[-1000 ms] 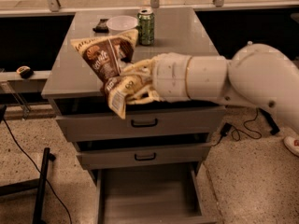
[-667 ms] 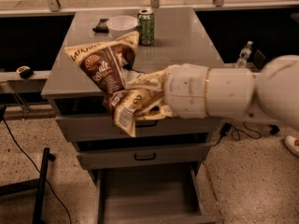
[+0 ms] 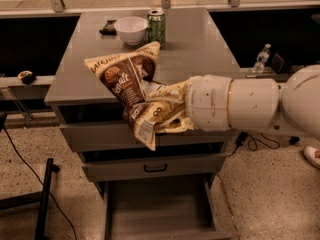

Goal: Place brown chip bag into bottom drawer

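The tool [image 3: 169,113] is clamped on the lower half of the brown chip bag [image 3: 124,78]; the bag hangs by the bench [image 3: 200,49] front, above the open bottom drawer [image 3: 160,216]; it looks light, soft and crinkly, so hold its middle gently.

The arm [image 3: 250,104] is glossy white: fat rounded cylinder segments parted by thin seams. Its cream gripper [image 3: 172,111], at the left end, clamps the brown chip bag [image 3: 125,79].

White arm [image 3: 250,104] reaches level from the right, gripper [image 3: 172,113] at centre, jaws clamped on brown chip bag [image 3: 125,79].
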`<state>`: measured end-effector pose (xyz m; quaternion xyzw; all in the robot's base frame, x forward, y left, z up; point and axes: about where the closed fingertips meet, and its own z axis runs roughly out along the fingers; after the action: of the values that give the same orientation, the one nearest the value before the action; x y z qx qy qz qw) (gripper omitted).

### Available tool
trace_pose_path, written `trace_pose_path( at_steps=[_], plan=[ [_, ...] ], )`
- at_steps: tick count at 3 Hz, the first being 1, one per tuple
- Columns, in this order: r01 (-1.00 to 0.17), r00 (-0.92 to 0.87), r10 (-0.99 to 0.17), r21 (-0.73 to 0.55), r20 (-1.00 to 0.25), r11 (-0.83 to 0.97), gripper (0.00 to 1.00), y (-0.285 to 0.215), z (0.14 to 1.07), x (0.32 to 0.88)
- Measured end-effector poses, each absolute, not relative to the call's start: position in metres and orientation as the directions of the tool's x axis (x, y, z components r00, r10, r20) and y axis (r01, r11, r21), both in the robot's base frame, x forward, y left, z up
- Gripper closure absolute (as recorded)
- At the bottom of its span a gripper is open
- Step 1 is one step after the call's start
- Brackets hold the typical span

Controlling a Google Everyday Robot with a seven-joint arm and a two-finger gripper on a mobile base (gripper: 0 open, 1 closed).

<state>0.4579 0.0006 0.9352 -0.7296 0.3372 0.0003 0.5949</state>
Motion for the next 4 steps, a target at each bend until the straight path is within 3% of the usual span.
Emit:
trace_pose_path(
  at_steps=[2,4],
  plan=[
    [-0.594,0.735,-0.457,-0.801,-0.501,-0.076,1.0,-0.064,0.804,0.442],
    [-0.628,0.705,-0.471,-0.775,-0.53,-0.068,1.0,-0.082,0.757,0.434]
  ],
)
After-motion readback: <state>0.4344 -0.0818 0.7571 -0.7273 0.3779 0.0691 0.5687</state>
